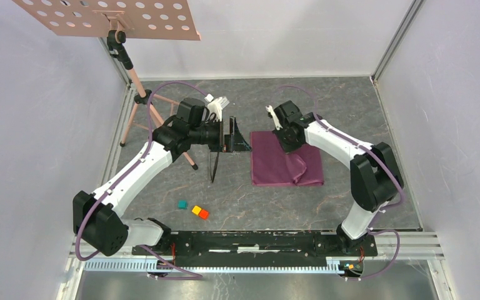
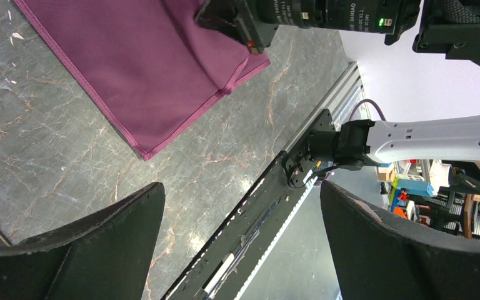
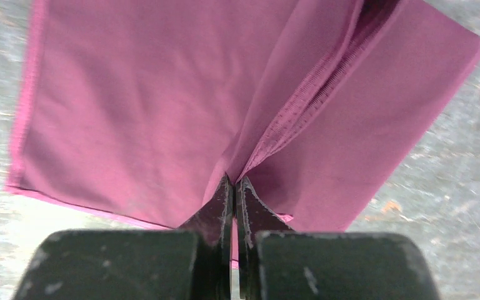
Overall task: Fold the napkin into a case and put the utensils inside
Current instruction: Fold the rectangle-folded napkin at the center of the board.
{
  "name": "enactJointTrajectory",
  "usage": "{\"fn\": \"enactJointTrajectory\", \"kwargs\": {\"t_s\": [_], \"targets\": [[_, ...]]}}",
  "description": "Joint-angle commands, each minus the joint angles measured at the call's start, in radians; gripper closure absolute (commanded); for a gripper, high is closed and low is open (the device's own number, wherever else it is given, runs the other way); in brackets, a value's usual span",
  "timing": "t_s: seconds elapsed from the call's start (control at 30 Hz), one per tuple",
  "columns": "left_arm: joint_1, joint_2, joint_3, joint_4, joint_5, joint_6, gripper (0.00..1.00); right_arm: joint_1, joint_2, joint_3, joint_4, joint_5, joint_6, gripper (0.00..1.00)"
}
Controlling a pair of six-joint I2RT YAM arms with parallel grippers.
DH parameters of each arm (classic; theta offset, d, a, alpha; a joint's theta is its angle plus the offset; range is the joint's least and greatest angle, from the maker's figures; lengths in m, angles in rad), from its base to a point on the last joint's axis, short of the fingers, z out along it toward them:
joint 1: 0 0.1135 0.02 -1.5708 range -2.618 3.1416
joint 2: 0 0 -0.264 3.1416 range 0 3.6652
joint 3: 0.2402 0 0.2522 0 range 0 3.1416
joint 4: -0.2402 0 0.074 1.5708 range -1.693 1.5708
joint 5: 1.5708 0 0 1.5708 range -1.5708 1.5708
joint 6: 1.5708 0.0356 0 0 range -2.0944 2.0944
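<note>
The plum napkin (image 1: 275,167) lies partly folded on the grey marbled table, right of centre, with a raised ridge running toward its near edge. My right gripper (image 1: 286,146) is shut on that ridge at the napkin's far side. In the right wrist view its tips (image 3: 234,182) pinch the hemmed fold of the napkin (image 3: 131,106). My left gripper (image 1: 232,139) hovers just left of the napkin, turned sideways and open with nothing between its fingers (image 2: 119,219). Slim dark utensils (image 1: 213,167) lie on the table below it; I cannot tell knife from fork.
Teal (image 1: 182,204), yellow (image 1: 196,210) and orange (image 1: 204,214) blocks sit near the front left. A perforated board on a tripod stand (image 1: 139,94) rises at the back left. White walls close three sides, and the base rail (image 1: 256,240) runs along the near edge.
</note>
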Motion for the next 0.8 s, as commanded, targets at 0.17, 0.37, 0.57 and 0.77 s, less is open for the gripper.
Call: {"fn": "enactJointTrajectory", "kwargs": {"t_s": [0.17,0.37,0.57,0.77], "targets": [[0.011,-0.018,0.001,0.013,-0.011,0.048,0.0,0.069,0.062,0.105,0.039,-0.132,0.129,1.0],[0.015,-0.019,-0.001,0.015,-0.007,0.046,0.0,0.079,0.084,0.1,0.074,-0.212,0.147,1.0],[0.02,-0.02,-0.001,0.015,-0.006,0.046,0.0,0.088,0.105,0.102,0.104,-0.243,0.156,1.0],[0.024,-0.022,-0.002,0.015,-0.011,0.048,0.0,0.093,0.14,0.088,0.137,-0.29,0.163,1.0]]}}
